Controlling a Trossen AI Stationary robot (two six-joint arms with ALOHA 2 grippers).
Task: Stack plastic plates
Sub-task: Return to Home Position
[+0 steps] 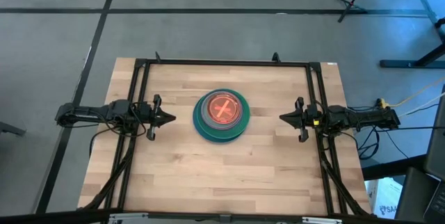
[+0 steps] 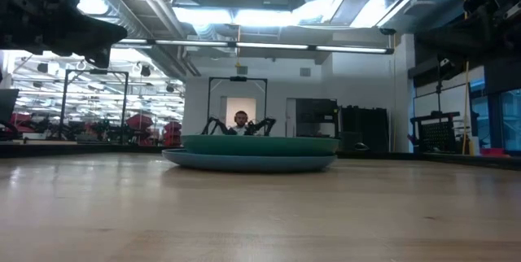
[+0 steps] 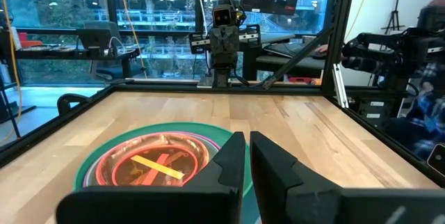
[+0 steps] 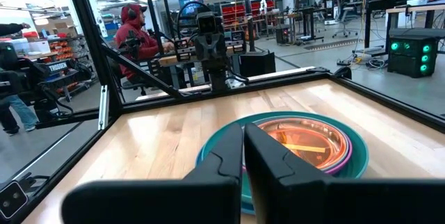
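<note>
Closest in, the left gripper (image 3: 245, 144) has its two fingers pressed almost together, with only a slit between them and nothing in it. The right gripper (image 4: 243, 132) is pinched the same way, also empty. In the high view they sit at mid-left and mid-right of the frame, tips pointing inward. Each is well apart from the stack of plastic plates (image 1: 221, 116) at the centre of the table (image 1: 208, 175).

The stack has a broad green plate (image 1: 215, 138) underneath, smaller rims nested above it and an orange plate (image 1: 222, 108) on top. How many lie between I cannot count from above, probably several. Seen level across the table, the pile looks flat but uneven.

The stacking looks done, so only parking the arms is left. Each arm should lift clear and pull straight outward from the pile, both sides evenly, with no sweep over the rims and the claws closed.

Beyond the table's far edge a person (image 4: 139, 36) sits at a desk, apart from the arms.
</note>
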